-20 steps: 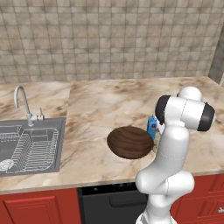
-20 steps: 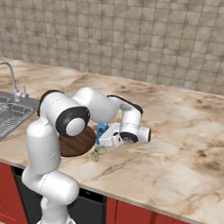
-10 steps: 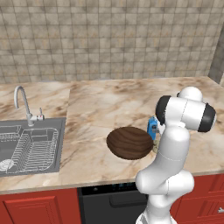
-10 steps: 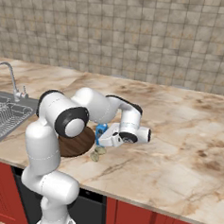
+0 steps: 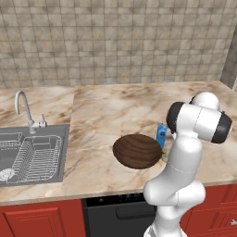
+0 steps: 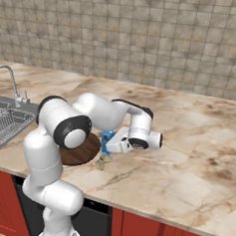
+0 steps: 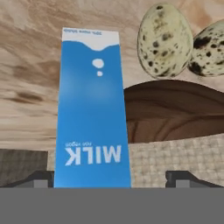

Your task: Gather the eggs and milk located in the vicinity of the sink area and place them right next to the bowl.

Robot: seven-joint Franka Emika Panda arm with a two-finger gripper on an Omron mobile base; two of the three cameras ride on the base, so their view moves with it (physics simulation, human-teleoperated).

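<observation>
Two task items now by the bowl (image 6: 80,150): milk carton (image 7: 94,109) upright just beside its rim, eggs (image 7: 165,40) close by; gripper (image 7: 111,177) jaws just sprung apart, carton freed — placement prob. done.

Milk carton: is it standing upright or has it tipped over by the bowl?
Upright. The milk carton stands on the counter beside the bowl; the open gripper has its fingertips apart on either side of it.
</observation>
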